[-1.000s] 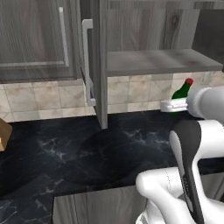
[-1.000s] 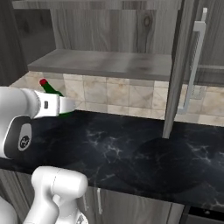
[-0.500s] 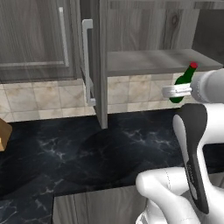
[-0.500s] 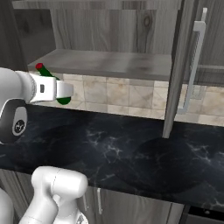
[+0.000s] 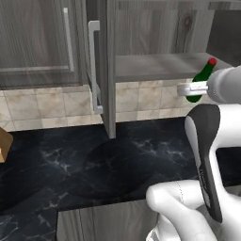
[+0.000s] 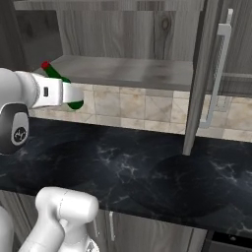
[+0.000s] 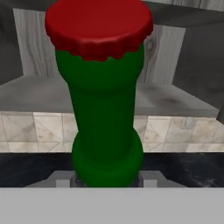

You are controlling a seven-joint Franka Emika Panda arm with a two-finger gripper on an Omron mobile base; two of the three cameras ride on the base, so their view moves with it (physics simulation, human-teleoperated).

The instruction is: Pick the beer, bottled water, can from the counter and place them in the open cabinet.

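beer base: in the hand view we see the beer (image 7: 106, 109) hidden at 6 o'clock by the gripper's grey body.
beer body: in the right base view the gripper (image 6: 74, 96) covers most of it.
brown object (image 5: 4, 145): cropped at 9 o'clock in the left base view; we cannot identify it.

Gripper (image 5: 187, 88) raised, clamped on load

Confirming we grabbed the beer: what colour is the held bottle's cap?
Red, above a dark green neck; the beer shows best in the hand view.
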